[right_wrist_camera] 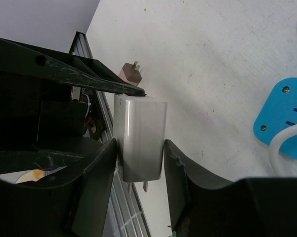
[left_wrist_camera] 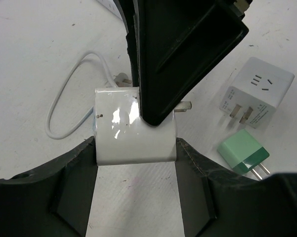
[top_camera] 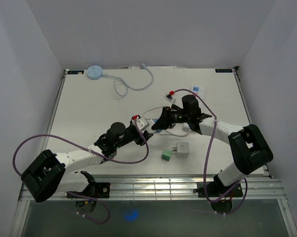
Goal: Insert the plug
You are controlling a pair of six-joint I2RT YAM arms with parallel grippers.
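This looks like a robot lab, not a home. A bare white table (top_camera: pixel 89 108) sits inside a plain white box, with walls (top_camera: pixel 24 74) at 9, 12 and 3 o'clock. At 6 o'clock a metal rail (top_camera: pixel 153 188) runs along the table edge. Two robot arms are bolted there, the left arm (top_camera: pixel 74 157) near 7 o'clock and the right arm (top_camera: pixel 247 148) near 5 o'clock. Purple cables (top_camera: pixel 207 158) loop from the arms. Only a few small test things lie on the table: a white cube (top_camera: pixel 183 148) and a green plug (top_camera: pixel 166 155) toward 5 o'clock, a blue block with a white cord mid-table, white blocks at the right, and a blue disc (top_camera: pixel 95 72) with a white cord (top_camera: pixel 138 86) near 11 o'clock.
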